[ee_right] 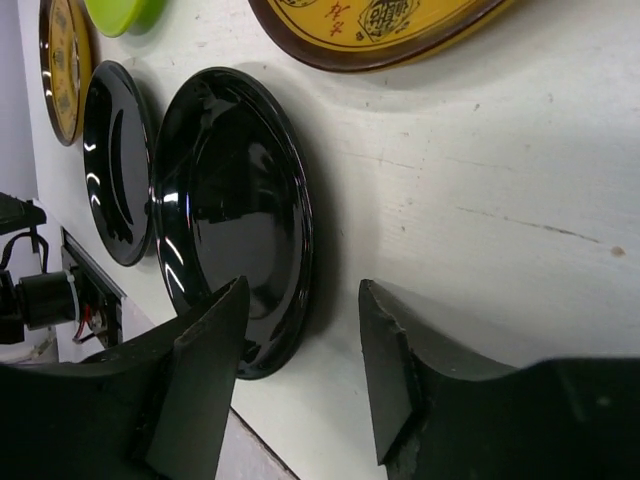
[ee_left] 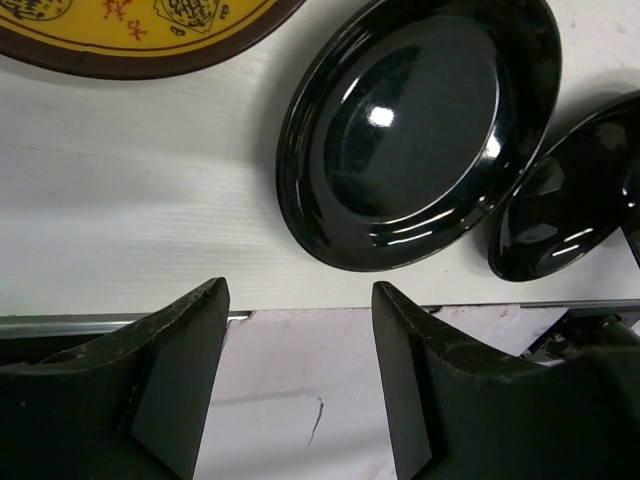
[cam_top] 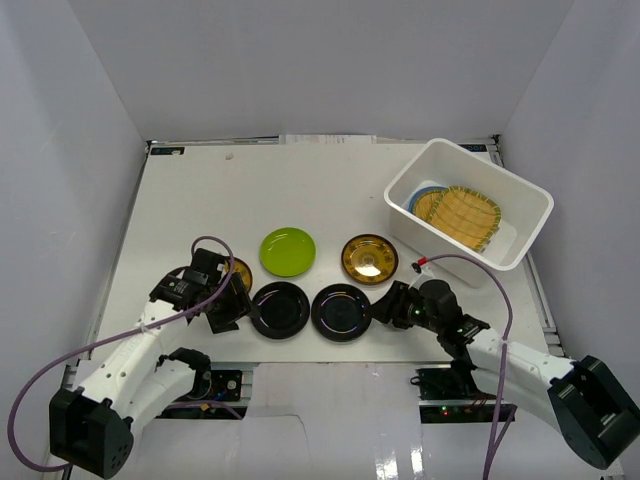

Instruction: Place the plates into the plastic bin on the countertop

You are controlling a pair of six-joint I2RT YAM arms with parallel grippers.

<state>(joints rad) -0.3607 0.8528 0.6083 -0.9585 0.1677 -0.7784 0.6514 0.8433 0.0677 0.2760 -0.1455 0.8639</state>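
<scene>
The white plastic bin (cam_top: 462,250) stands at the back right of the countertop (cam_top: 250,190) and holds woven straw plates (cam_top: 468,217) over a light blue plate (cam_top: 418,196). On the countertop lie a lime green plate (cam_top: 287,251), a gold-amber plate (cam_top: 369,258), a second gold-amber plate (cam_top: 241,269) partly hidden by my left arm, and two black plates (cam_top: 279,309) (cam_top: 341,312). My left gripper (ee_left: 298,292) is open and empty, just short of the left black plate (ee_left: 415,130). My right gripper (ee_right: 303,290) is open, its fingers either side of the right black plate's (ee_right: 235,210) near rim.
Pale grey walls close in the countertop on three sides. The near table edge (ee_left: 300,316) runs right under my left fingers. The plates lie close together in two rows. Purple and grey cables trail from both arms.
</scene>
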